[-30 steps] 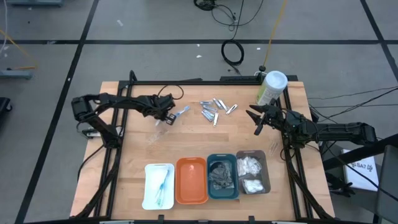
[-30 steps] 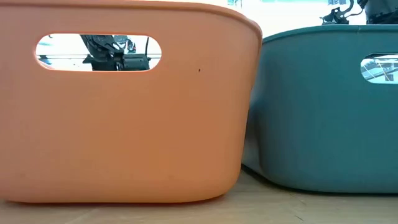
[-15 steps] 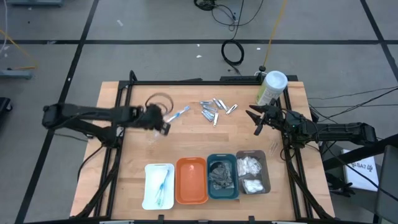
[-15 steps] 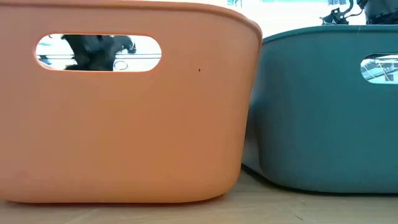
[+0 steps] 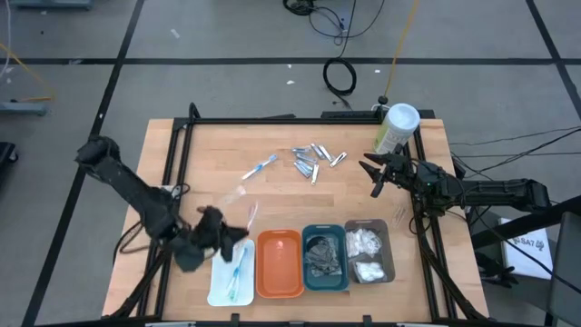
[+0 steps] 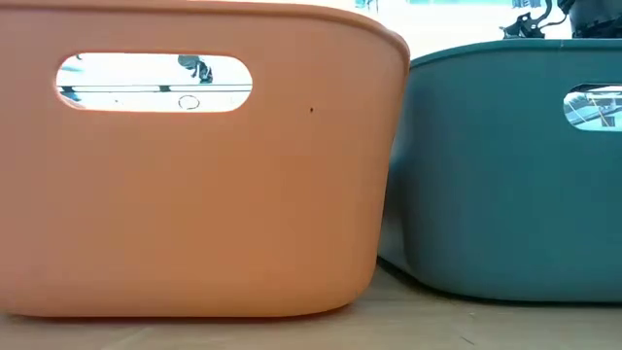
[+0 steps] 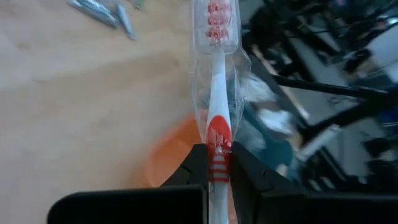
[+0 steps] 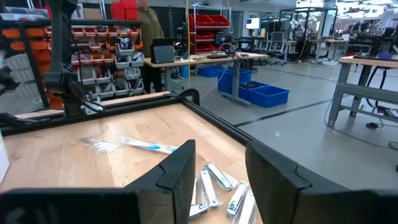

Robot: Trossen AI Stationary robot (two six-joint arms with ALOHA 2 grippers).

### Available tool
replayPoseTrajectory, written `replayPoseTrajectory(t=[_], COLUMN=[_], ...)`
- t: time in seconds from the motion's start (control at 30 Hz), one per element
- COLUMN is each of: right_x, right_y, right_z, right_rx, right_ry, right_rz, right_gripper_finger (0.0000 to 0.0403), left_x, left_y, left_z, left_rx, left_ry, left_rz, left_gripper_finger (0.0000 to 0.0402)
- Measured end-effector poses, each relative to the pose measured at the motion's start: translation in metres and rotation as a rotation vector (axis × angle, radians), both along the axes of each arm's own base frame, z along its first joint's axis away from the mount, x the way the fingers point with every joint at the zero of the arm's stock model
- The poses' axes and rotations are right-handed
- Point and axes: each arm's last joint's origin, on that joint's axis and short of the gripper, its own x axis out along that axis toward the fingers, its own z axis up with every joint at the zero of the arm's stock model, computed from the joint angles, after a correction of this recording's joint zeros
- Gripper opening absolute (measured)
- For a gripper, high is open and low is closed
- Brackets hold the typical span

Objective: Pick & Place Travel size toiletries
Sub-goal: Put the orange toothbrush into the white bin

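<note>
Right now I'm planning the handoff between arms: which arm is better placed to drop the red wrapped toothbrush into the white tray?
Left. The left gripper is shut on the clear-wrapped red toothbrush, beside the white tray; the right gripper hangs open near the pale-green canister.

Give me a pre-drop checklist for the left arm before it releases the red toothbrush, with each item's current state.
1. Grip: left gripper shut on the clear-wrapped red toothbrush, handle pinched between the fingers: ok.
2. Position: left gripper sits at the white rectangular tray's far edge, toothbrush not yet over it: not ok.
3. Tray space: two toothbrushes already lie inside, room beside them: ok.
4. Wrapper intact: cannot tell.
5. Right gripper waits open near the pale-green canister, away from the trays: ok.
6. Remaining work: another blue toothbrush and the silvery metal clippers lie on the table: not ok.
</note>
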Motion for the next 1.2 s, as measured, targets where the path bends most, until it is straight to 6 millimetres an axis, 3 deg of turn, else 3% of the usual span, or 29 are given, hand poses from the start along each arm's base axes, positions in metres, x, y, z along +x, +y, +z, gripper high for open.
replayPoseTrajectory(t=[0.33, 0.47, 0.63, 0.8, 1.2], right_x=[0.0, 0.0, 0.0, 0.0, 0.0], right_y=[0.0, 0.0, 0.0, 0.0, 0.0], right_z=[-0.002, -0.003, -0.003, -0.003, -0.003], right_rx=[0.044, 0.058, 0.059, 0.059, 0.059], right_ry=[-0.007, -0.003, -0.001, 0.002, 0.001], right_rz=[0.0, 0.001, 0.001, 0.002, 0.003], right_gripper_finger=[0.013, 0.013, 0.013, 0.013, 0.013], left_x=[0.001, -0.008, -0.022, -0.026, -0.023], left_y=[-0.043, -0.059, -0.081, -0.091, -0.092], left_z=[-0.044, -0.06, -0.069, -0.076, -0.08], left_rx=[-0.144, -0.159, -0.181, -0.226, -0.269], left_ry=[-0.002, -0.055, -0.155, -0.126, -0.007], left_rz=[0.042, 0.094, 0.087, 0.035, -0.048], left_gripper_finger=[0.002, 0.002, 0.002, 0.0024, 0.0185])
